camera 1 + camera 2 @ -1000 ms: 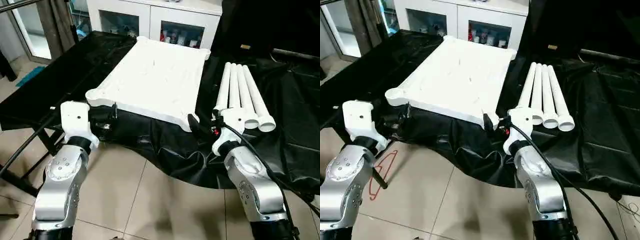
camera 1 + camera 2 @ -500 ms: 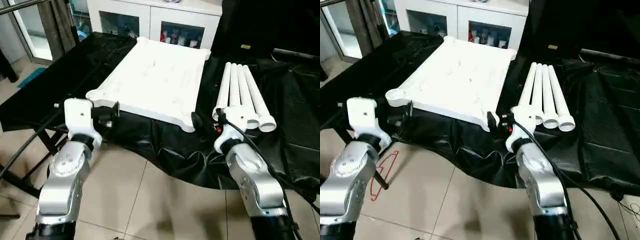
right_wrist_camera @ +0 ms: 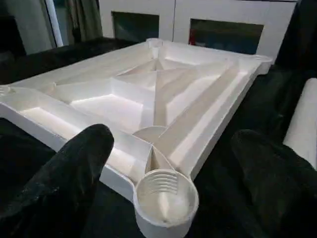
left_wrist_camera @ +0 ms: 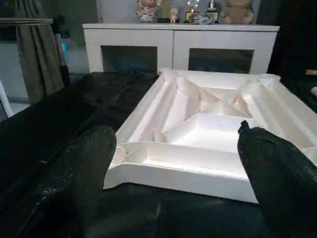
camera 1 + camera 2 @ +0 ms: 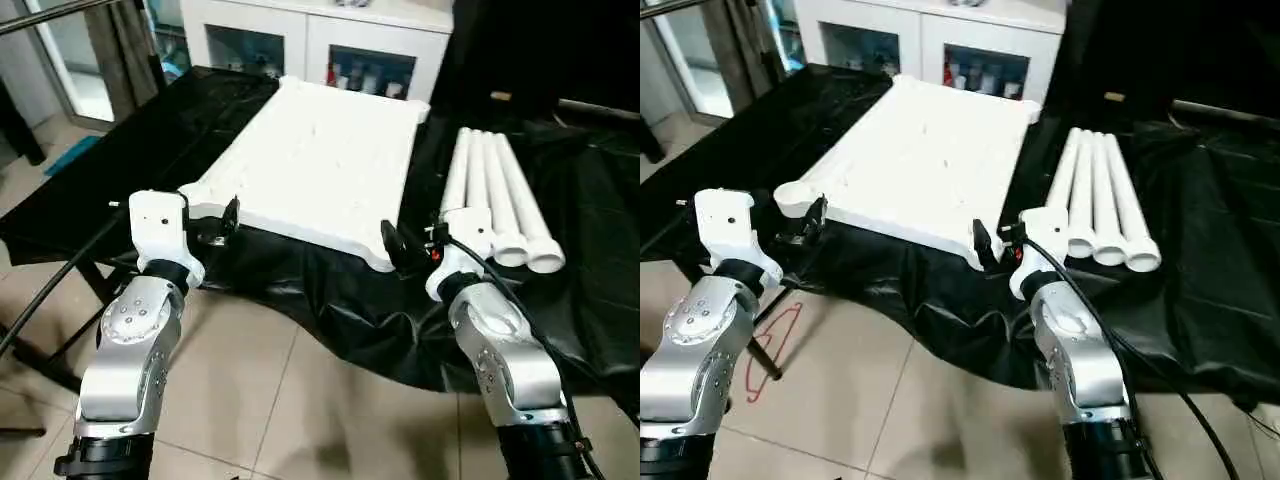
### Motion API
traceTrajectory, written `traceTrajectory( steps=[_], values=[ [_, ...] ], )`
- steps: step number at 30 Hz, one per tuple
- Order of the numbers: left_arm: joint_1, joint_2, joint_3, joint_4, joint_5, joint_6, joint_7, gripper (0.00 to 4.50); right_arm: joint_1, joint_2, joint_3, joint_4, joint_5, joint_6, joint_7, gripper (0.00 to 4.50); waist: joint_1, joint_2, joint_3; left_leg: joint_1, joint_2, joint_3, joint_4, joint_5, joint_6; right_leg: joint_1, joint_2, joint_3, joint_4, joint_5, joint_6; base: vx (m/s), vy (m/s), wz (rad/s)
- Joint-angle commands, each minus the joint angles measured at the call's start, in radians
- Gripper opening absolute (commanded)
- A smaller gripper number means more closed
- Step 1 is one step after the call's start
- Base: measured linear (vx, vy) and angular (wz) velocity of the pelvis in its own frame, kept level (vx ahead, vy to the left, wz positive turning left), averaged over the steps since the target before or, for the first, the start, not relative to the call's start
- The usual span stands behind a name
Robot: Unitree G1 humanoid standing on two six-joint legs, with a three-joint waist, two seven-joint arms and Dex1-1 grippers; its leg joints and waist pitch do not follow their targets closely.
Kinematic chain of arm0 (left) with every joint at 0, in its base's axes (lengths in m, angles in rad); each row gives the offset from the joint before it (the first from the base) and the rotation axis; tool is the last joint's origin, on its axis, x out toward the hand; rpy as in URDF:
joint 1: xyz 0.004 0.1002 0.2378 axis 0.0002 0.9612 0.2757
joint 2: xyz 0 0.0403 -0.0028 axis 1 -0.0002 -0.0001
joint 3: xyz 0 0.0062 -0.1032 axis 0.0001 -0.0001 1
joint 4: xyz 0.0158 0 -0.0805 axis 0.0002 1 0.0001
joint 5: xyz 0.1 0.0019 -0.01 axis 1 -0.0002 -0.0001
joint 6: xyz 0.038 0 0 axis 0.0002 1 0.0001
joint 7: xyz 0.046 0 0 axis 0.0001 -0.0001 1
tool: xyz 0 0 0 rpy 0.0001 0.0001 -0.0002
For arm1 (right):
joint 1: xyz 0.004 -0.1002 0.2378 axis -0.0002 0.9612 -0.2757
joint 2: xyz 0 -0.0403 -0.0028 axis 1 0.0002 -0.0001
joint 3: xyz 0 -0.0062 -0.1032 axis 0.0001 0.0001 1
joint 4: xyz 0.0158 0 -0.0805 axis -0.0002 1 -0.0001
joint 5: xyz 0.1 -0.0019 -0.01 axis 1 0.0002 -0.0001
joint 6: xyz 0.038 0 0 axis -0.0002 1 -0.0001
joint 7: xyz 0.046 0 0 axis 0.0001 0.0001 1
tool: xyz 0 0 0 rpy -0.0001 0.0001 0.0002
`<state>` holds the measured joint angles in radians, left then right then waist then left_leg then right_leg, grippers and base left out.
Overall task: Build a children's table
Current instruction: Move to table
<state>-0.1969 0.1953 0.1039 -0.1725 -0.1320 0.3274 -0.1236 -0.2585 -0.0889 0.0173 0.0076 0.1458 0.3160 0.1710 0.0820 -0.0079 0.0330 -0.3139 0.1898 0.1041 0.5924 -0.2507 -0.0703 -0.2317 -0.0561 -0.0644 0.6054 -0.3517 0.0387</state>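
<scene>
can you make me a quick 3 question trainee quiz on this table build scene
1. True or false: the tabletop lies with its ribbed underside up.
2. How many legs lie beside it on the black cloth? A) two B) four C) six
3. Which corner socket does the right gripper face, and is anything held?

Key:
1. True.
2. B; they lie side by side on the robot's right of the tabletop.
3. The near right socket; nothing is held. Both it and the left gripper are open and empty.
</scene>
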Motion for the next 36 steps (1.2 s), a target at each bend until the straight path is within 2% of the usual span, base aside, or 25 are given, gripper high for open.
traceTrajectory(
  steps=[1, 2, 4, 5, 6, 7, 9, 10, 12, 13, 15, 17, 18, 19, 20, 22, 24, 26, 27, 29, 30, 32, 33, 35, 36],
  values=[
    [-0.013, 0.001, -0.001, 0.007, 0.002, 0.001, -0.001, 4.43, -0.015, -0.003, -0.009, 0.003, -0.006, -0.003, -0.009, 4.37, -0.030, 0.019, -0.076, 0.111, 0.055, -0.061, -0.042, 0.212, 0.430, -0.062, -0.016, 0.003, 0.023, 0.218, -0.028, 0.044, -0.059, 0.02],
    [-0.014, 0.001, -0.002, 0.008, 0.003, 0.000, -0.001, 4.43, -0.016, -0.003, -0.010, 0.004, -0.005, -0.005, -0.008, 4.37, -0.033, 0.012, -0.074, 0.109, 0.061, -0.064, -0.039, 0.219, 0.456, -0.067, -0.030, 0.011, 0.023, 0.191, -0.047, 0.000, 0.000, 0.00],
    [-0.015, 0.001, -0.003, 0.010, 0.004, -0.001, -0.001, 4.43, -0.016, -0.002, -0.010, 0.008, -0.005, -0.008, -0.008, 4.37, 0.012, -0.023, -0.062, -0.058, -0.081, 0.033, 0.035, 0.169, 0.384, 0.089, -0.029, 0.083, -0.053, 0.343, -0.059, 0.000, 0.000, 0.00],
    [-0.016, 0.001, -0.003, 0.011, 0.004, -0.001, -0.001, 4.43, -0.017, -0.002, -0.010, 0.009, -0.005, -0.009, -0.009, 4.37, 0.034, -0.003, -0.052, -0.094, -0.065, 0.029, 0.034, 0.089, 0.271, 0.102, -0.047, 0.113, -0.083, 0.372, -0.039, 0.036, 0.012, 0.25],
    [-0.018, 0.001, -0.003, 0.013, 0.006, -0.001, -0.001, 4.43, -0.017, -0.002, -0.010, 0.012, -0.005, -0.010, -0.008, 4.37, 0.030, 0.016, -0.063, -0.061, -0.034, 0.018, -0.002, 0.094, 0.175, 0.093, -0.002, 0.069, -0.051, 0.423, -0.002, 0.036, 0.012, 0.25],
    [-0.020, 0.001, -0.003, 0.016, 0.006, -0.001, -0.002, 4.43, -0.018, -0.001, -0.011, 0.014, -0.005, -0.012, -0.008, 4.37, -0.007, 0.037, -0.077, 0.072, 0.021, -0.045, -0.020, 0.159, 0.241, -0.012, 0.034, 0.016, 0.038, 0.402, 0.048, 0.080, -0.063, 0.19],
    [-0.023, 0.001, -0.003, 0.020, 0.006, -0.002, -0.003, 4.43, -0.018, 0.001, -0.014, 0.018, -0.006, -0.016, -0.009, 4.37, -0.069, 0.033, -0.086, 0.181, 0.148, -0.172, -0.046, 0.275, 0.573, -0.183, -0.045, 0.013, 0.133, -0.011, 0.038, 0.087, -0.117, -0.07],
    [-0.024, 0.001, -0.003, 0.020, 0.006, -0.002, -0.003, 4.43, -0.018, 0.002, -0.014, 0.019, -0.006, -0.016, -0.009, 4.37, -0.071, 0.025, -0.086, 0.177, 0.162, -0.183, -0.048, 0.321, 0.616, -0.199, -0.066, 0.029, 0.144, -0.050, 0.030, 0.036, -0.116, -0.26],
    [-0.026, 0.002, -0.003, 0.022, 0.007, -0.001, -0.004, 4.43, -0.018, 0.003, -0.016, 0.020, -0.006, -0.018, -0.010, 4.37, -0.047, -0.013, -0.051, 0.050, 0.020, -0.062, -0.018, 0.153, 0.453, -0.117, -0.084, 0.078, 0.018, 0.103, -0.044, 0.004, -0.108, -0.18],
    [-0.027, 0.002, -0.002, 0.023, 0.007, -0.001, -0.005, 4.43, -0.018, 0.003, -0.017, 0.021, -0.006, -0.020, -0.011, 4.37, 0.018, -0.038, -0.032, -0.071, -0.080, 0.001, 0.127, -0.057, 0.245, 0.025, -0.167, 0.211, -0.110, -0.228, -0.058, 0.000, 0.000, 0.00],
    [-0.028, 0.003, -0.003, 0.025, 0.006, 0.001, -0.005, 4.43, -0.017, 0.003, -0.017, 0.023, -0.006, -0.021, -0.013, 4.37, 0.017, -0.034, -0.039, -0.122, -0.059, -0.011, 0.135, 0.025, 0.132, 0.068, -0.147, 0.176, -0.097, -0.165, -0.186, 0.061, -0.012, 0.17],
    [-0.029, 0.004, -0.003, 0.027, 0.005, 0.001, -0.004, 4.43, -0.017, 0.003, -0.018, 0.024, -0.007, -0.021, -0.014, 4.37, 0.001, 0.014, -0.038, -0.104, -0.020, -0.010, 0.037, 0.106, 0.112, 0.053, -0.102, 0.091, -0.098, -0.076, -0.257, 0.087, 0.011, 0.03],
    [-0.031, 0.004, -0.002, 0.030, 0.005, 0.001, -0.004, 4.43, -0.018, 0.004, -0.018, 0.027, -0.009, -0.022, -0.015, 4.37, -0.012, 0.061, -0.037, -0.033, 0.012, -0.029, -0.054, -0.008, 0.115, 0.014, -0.034, 0.019, -0.081, -0.107, -0.204, 0.099, 0.027, 0.04],
    [-0.031, 0.004, -0.001, 0.031, 0.006, 0.001, -0.005, 4.43, -0.018, 0.005, -0.018, 0.028, -0.010, -0.023, -0.016, 4.37, -0.067, 0.095, -0.052, 0.060, 0.059, -0.118, -0.080, -0.167, 0.185, -0.066, 0.019, -0.018, 0.045, -0.091, -0.157, 0.143, 0.032, -0.05],
    [-0.032, 0.005, -0.001, 0.036, 0.008, -0.001, -0.007, 4.43, -0.018, 0.004, -0.016, 0.030, -0.009, -0.025, -0.018, 4.37, -0.087, 0.075, -0.070, 0.116, 0.090, -0.153, -0.076, -0.184, 0.274, -0.110, 0.007, -0.013, 0.077, -0.070, -0.125, 0.151, 0.009, -0.07],
    [-0.032, 0.005, -0.001, 0.039, 0.009, -0.001, -0.007, 4.43, -0.018, 0.003, -0.016, 0.031, -0.008, -0.027, -0.019, 4.37, -0.093, 0.068, -0.079, 0.128, 0.102, -0.175, -0.047, -0.010, 0.483, -0.183, -0.017, 0.002, 0.139, -0.011, -0.005, 0.139, -0.005, -0.05],
    [-0.031, 0.005, -0.002, 0.041, 0.010, -0.002, -0.007, 4.43, -0.018, 0.003, -0.017, 0.032, -0.009, -0.027, -0.018, 4.37, -0.087, 0.032, -0.058, 0.065, 0.065, -0.104, -0.069, 0.057, 0.494, -0.189, -0.035, 0.024, 0.114, 0.123, 0.012, 0.093, -0.032, -0.08],
    [-0.031, 0.009, -0.004, 0.043, 0.007, -0.003, -0.004, 4.43, -0.019, 0.005, -0.021, 0.034, -0.012, -0.028, -0.016, 4.37, -0.064, -0.041, -0.056, -0.030, -0.069, 0.004, -0.006, -0.145, 0.330, -0.072, -0.097, 0.114, -0.050, 0.094, -0.055, 0.081, -0.092, 0.00],
    [-0.031, 0.010, -0.004, 0.043, 0.006, -0.003, -0.005, 4.43, -0.019, 0.006, -0.021, 0.034, -0.014, -0.028, -0.016, 4.37, -0.024, -0.037, -0.052, -0.073, -0.082, -0.006, 0.122, -0.126, 0.225, -0.008, -0.209, 0.197, -0.110, -0.228, -0.128, 0.076, -0.112, 0.05],
    [-0.032, 0.010, -0.002, 0.046, 0.008, -0.003, -0.006, 4.43, -0.019, 0.006, -0.021, 0.036, -0.014, -0.028, -0.016, 4.37, -0.021, -0.037, -0.051, -0.121, -0.076, -0.020, 0.145, -0.003, 0.117, 0.012, -0.166, 0.163, -0.091, -0.283, -0.169, 0.090, -0.087, -0.06],
    [-0.033, 0.009, -0.001, 0.048, 0.010, -0.004, -0.009, 4.43, -0.019, 0.009, -0.021, 0.037, -0.003, -0.022, -0.011, 4.37, -0.016, -0.015, -0.039, -0.111, -0.056, -0.021, 0.115, 0.043, 0.095, -0.009, -0.158, 0.135, -0.105, -0.277, -0.238, 0.102, -0.070, -0.10],
    [-0.034, 0.010, -0.002, 0.052, 0.012, -0.006, -0.015, 4.43, -0.017, 0.012, -0.019, 0.034, 0.013, -0.016, -0.004, 4.37, -0.020, 0.034, -0.040, -0.024, -0.023, 0.012, 0.010, -0.003, 0.018, -0.054, -0.035, 0.135, -0.111, -0.318, -0.238, 0.092, 0.004, -0.21],
    [-0.035, 0.012, -0.004, 0.053, 0.014, -0.006, -0.017, 4.43, -0.016, 0.010, -0.017, 0.032, 0.012, -0.016, -0.004, 4.37, -0.049, 0.064, -0.032, 0.053, 0.083, -0.039, -0.075, -0.151, -0.041, -0.125, 0.021, 0.075, -0.016, -0.181, -0.141, 0.092, 0.041, -0.38],
    [-0.036, 0.015, -0.010, 0.053, 0.016, -0.006, -0.021, 4.43, -0.015, 0.006, -0.016, 0.028, 0.003, -0.019, -0.009, 4.37, -0.047, 0.062, -0.049, 0.134, 0.171, -0.061, -0.116, -0.368, -0.058, -0.185, -0.026, 0.028, 0.099, -0.031, -0.103, 0.105, 0.044, -0.57],
    [-0.036, 0.020, -0.018, 0.057, 0.018, -0.010, -0.031, 4.43, -0.014, 0.008, -0.019, 0.026, 0.000, -0.019, -0.014, 4.37, -0.047, 0.052, -0.043, 0.124, 0.160, -0.029, -0.119, -0.340, -0.014, -0.195, -0.045, 0.012, 0.103, 0.071, -0.093, 0.106, 0.020, -0.52]
  ],
)
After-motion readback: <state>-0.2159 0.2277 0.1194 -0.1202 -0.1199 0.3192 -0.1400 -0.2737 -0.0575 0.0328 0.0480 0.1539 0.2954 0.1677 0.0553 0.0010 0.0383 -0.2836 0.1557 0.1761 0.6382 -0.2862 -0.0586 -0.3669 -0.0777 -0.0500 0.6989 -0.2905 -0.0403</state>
